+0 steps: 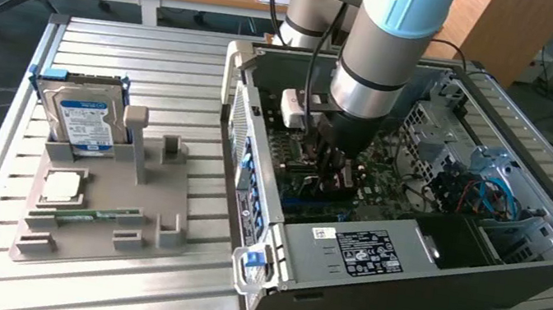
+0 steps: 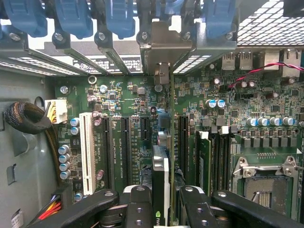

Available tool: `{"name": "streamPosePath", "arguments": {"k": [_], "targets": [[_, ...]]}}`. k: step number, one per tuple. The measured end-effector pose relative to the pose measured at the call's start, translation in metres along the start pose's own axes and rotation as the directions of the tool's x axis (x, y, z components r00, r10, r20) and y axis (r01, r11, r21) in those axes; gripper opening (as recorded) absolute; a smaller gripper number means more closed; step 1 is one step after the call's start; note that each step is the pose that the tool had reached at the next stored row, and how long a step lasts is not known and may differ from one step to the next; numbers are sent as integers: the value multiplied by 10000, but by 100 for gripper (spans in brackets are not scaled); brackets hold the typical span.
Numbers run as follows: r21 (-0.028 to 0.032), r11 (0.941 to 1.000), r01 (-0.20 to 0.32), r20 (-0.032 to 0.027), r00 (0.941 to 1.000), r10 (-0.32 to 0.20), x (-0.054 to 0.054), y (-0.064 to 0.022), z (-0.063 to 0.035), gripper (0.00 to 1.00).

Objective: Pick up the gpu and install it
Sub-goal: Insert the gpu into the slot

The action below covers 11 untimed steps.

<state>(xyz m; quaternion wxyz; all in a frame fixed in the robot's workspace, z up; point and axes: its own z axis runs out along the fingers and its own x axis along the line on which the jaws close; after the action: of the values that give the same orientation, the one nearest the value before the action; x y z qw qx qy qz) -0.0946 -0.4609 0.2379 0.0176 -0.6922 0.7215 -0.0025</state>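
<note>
So the gripper (image 2: 161, 199) is sitting down inside the open case (image 1: 525, 269), fingers (image 2: 135, 209) about half closed and pinching the gpu (image 2: 160, 175) by its top edge. The card is hanging edge-on right between the two fingers, so it isn't off to any side of the hand; it's running straight out ahead of it, down toward the motherboard (image 2: 237, 109).

In the wrist view the card's long axis is lining up with the row of expansion slots (image 2: 124, 142), parallel to the white slot (image 2: 87, 152) and the black ones beside it. Its far end is pointing at the back wall of the case, where the metal bracket (image 2: 164, 47) is sitting up in the gap between the blue clips (image 2: 118, 19). The lower edge looks like it's at or in a slot between the black ones, but I can't tell how deep it's seated.

In the exterior view the arm (image 1: 383, 47) is coming down almost vertical over the board, well away from the parts tray (image 1: 102, 202) on that view's left, where the hard drive (image 1: 82, 120) is standing.
</note>
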Motion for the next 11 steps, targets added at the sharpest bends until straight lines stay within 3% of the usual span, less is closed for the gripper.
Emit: {"name": "streamPosePath", "arguments": {"k": [11], "targets": [[1,10000,0,1,10000,0,0,1,3,27]]}}
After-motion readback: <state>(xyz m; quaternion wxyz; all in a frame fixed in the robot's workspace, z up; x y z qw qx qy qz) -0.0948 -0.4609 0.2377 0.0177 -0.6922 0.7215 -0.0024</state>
